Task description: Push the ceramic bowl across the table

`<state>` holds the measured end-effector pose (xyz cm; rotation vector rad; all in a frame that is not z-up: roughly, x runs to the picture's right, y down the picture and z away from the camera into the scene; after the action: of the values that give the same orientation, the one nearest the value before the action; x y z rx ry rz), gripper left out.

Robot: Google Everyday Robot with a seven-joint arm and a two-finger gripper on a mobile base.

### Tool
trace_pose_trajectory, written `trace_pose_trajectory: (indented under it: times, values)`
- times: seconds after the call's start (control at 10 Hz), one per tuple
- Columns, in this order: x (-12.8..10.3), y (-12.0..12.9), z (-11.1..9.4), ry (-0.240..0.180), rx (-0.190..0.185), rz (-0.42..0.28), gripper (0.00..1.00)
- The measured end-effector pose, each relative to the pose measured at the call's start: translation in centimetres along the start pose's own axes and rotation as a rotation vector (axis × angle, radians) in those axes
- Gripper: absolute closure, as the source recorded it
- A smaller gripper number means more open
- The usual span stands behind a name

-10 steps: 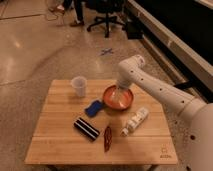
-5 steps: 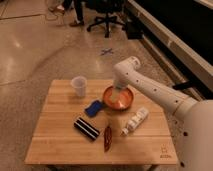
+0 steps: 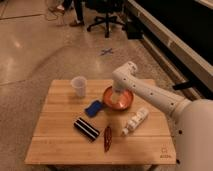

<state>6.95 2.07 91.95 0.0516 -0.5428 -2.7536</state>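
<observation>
The table [image 3: 52,136] has bare wood at the left and front. A cup [image 3: 78,86] stands by the far edge. The bowl [image 3: 128,101] sits right of it, near that edge. The gripper [image 3: 117,96] is just above it; I cannot tell its grip.

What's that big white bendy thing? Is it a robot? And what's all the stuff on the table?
Yes, it's a robot. The white part is its arm, reaching in from the right. At the end is its gripper, which works like a hand. It is just above the orange bowl. The bowl sits on the table; it is not lifted up. There is just one camera, looking down at the table from above. Also on the table are a clear cup, a blue thing beside the bowl, a black striped packet, a small red thing and a white bottle lying on its side.
</observation>
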Motion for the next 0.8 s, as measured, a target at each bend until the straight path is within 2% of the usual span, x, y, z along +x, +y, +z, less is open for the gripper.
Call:
trace_pose_trajectory:
  times: [0.2,0.4,0.6,0.8]
  values:
    - [0.0,-0.6,1.1,-0.003,-0.010,-0.016,0.20]
    - [-0.4,-1.5,1.8,-0.003,-0.004,-0.019,0.20]
    - [-0.6,-2.9,2.1,-0.002,0.015,-0.014,0.20]
    - [-0.3,-4.6,2.0,0.009,0.050,-0.001,0.20]
